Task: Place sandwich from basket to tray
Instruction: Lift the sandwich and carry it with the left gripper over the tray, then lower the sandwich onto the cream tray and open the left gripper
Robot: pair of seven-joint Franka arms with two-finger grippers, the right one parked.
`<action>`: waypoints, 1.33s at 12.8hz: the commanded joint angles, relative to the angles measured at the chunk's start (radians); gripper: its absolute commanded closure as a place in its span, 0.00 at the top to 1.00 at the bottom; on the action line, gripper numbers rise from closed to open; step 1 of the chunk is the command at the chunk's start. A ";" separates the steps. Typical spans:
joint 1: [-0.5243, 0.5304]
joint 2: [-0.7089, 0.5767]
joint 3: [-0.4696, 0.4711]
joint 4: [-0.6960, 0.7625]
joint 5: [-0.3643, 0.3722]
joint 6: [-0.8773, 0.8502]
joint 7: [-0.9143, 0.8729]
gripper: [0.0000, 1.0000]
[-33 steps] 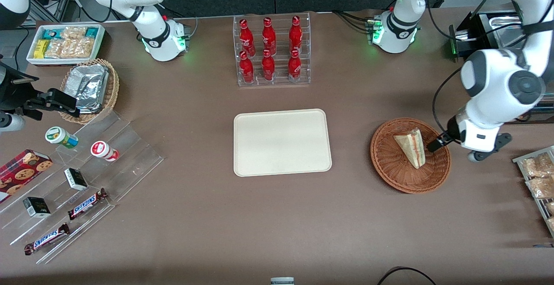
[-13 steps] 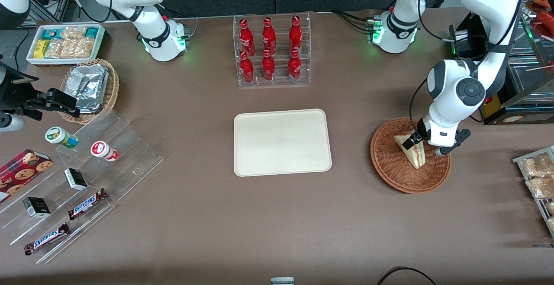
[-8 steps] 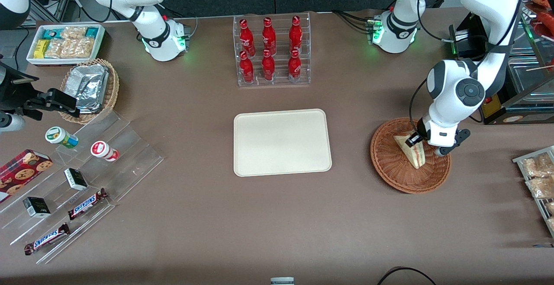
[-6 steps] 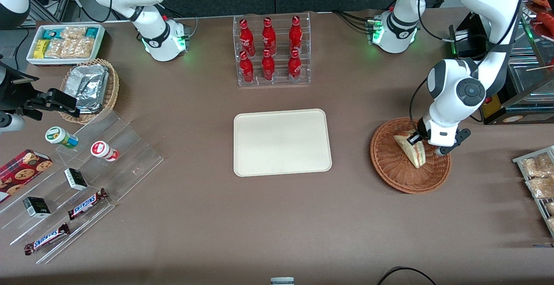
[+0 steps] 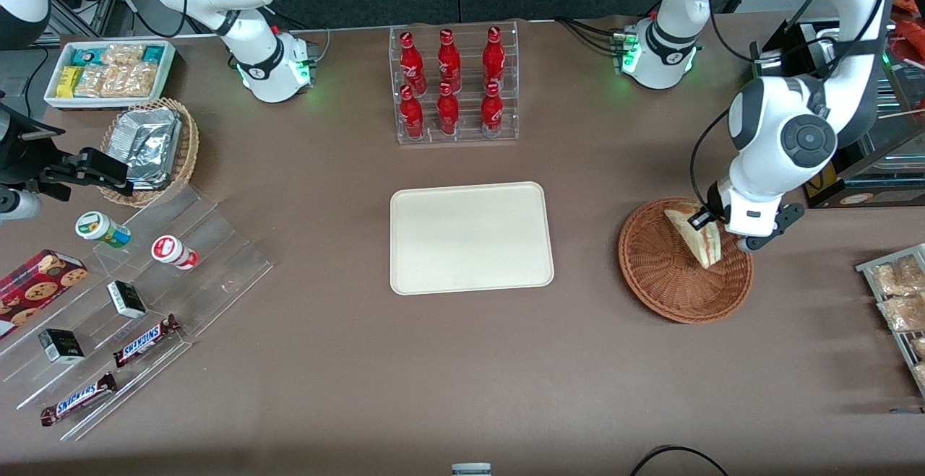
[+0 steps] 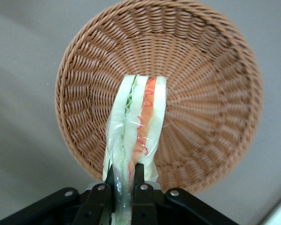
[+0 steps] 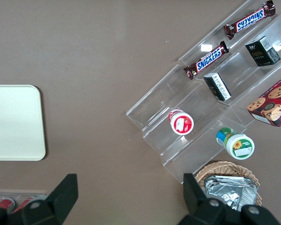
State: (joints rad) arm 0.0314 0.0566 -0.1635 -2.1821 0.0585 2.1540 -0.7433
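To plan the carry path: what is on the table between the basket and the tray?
Nothing: the front view shows only bare brown table between the basket and the tray. The claw grips the sandwich above the basket.

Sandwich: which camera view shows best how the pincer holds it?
The left wrist view: the sandwich is in the middle of it, clamped at one end by the pincer, hanging above the basket. The front view shows the sandwich small, partly covered by the arm. The right wrist view misses it.

reddish-brown woven basket [image 5: 668, 281], cream tray [image 5: 471, 238], white-red-green sandwich [image 6: 137, 122], black tool [image 6: 124, 190]
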 commanded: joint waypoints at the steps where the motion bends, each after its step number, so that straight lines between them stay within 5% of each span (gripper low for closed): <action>1: -0.004 0.009 -0.074 0.103 0.014 -0.080 -0.060 0.00; 11: -0.019 0.307 -0.438 0.382 0.024 -0.017 -0.177 0.00; 17: -0.212 0.494 -0.430 0.542 0.133 -0.023 -0.183 0.00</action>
State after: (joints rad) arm -0.1332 0.4854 -0.5953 -1.7164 0.1613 2.1473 -0.9064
